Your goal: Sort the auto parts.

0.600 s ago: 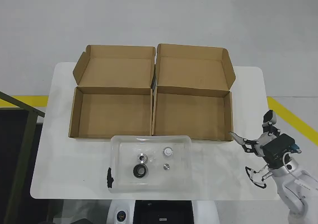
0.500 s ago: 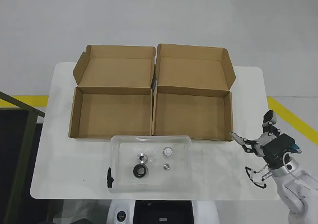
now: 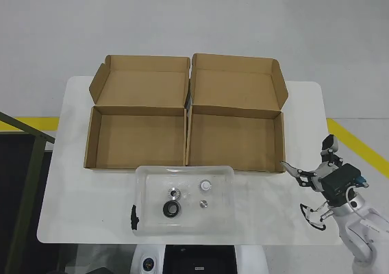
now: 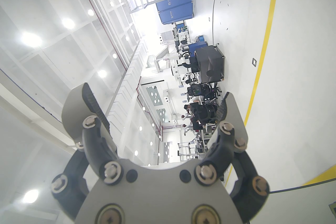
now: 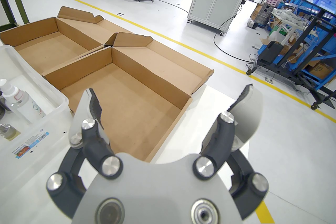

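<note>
The auto parts are gathered in a clear bin [image 3: 222, 216] at the near edge of the table [image 3: 78, 198]: a black ring [image 3: 172, 209], a silver cylinder [image 3: 172, 192], a small white bottle [image 3: 206, 185] and a small metal piece [image 3: 203, 203] are spread on its floor, the ring and the cylinder right against each other, but each can probably be picked singly. A pale, translucent item between them is too faint to be identified. Directly behind the bin two open cardboard boxes are set side by side with their walls touching, the left box [image 3: 136, 140] and the right box [image 3: 234, 142]. Their lids are folded back flat and both floors are bare, which suggests they are meant as the two sorting destinations and that no part has been sorted yet. The right gripper [image 5: 170, 93] is held above the table's right end, beside the near corner of the right box and well apart from the bin. Its jaws are spread wide with nothing between them, and it is aimed across the right box toward the far side of the table, a posture that fits a ready stance before a first pick. The left gripper [image 4: 156, 93] is likewise spread and empty, and is pointed out into the hall and away from the table, so it is judged to be parked.
</note>
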You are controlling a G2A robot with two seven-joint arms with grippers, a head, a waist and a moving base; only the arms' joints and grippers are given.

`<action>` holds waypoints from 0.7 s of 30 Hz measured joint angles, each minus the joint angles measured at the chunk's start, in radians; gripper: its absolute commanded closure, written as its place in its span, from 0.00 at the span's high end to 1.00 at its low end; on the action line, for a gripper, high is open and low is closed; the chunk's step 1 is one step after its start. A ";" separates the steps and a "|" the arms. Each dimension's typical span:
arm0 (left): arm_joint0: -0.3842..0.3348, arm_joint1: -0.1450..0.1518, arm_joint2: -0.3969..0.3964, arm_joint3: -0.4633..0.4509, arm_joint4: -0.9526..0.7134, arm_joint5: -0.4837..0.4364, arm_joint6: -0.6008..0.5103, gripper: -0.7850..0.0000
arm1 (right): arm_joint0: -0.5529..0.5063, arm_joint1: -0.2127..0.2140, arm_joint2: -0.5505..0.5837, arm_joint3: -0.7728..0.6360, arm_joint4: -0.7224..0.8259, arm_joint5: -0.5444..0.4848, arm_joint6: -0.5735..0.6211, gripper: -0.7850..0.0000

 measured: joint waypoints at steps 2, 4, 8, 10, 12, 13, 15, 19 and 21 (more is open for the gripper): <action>0.000 0.000 0.000 0.000 0.000 0.000 0.000 1.00 | 0.005 0.001 -0.011 0.003 0.014 -0.017 0.028 1.00; 0.000 0.000 0.000 0.000 0.000 0.000 0.000 1.00 | 0.020 0.003 -0.022 0.005 0.035 -0.043 0.069 1.00; 0.000 0.000 0.000 0.000 0.000 0.000 0.000 1.00 | 0.059 0.008 -0.051 0.002 0.056 -0.102 0.131 1.00; 0.000 0.000 0.000 0.000 0.000 0.000 0.000 1.00 | 0.082 0.011 -0.073 0.003 0.065 -0.137 0.165 1.00; 0.000 0.000 0.000 0.000 0.000 0.000 0.000 1.00 | 0.107 0.014 -0.097 0.007 0.079 -0.174 0.204 1.00; 0.000 0.000 0.000 0.000 0.000 0.000 0.000 1.00 | 0.119 0.015 -0.110 0.008 0.086 -0.190 0.223 1.00; 0.000 0.000 0.000 0.000 0.000 0.000 0.000 1.00 | 0.148 0.018 -0.142 0.011 0.101 -0.221 0.269 1.00; 0.000 0.000 0.000 0.000 0.000 0.000 0.000 1.00 | 0.203 0.021 -0.213 0.019 0.137 -0.277 0.348 1.00; 0.000 0.000 0.000 0.000 0.000 0.000 0.000 1.00 | 0.234 0.022 -0.252 0.024 0.153 -0.304 0.391 1.00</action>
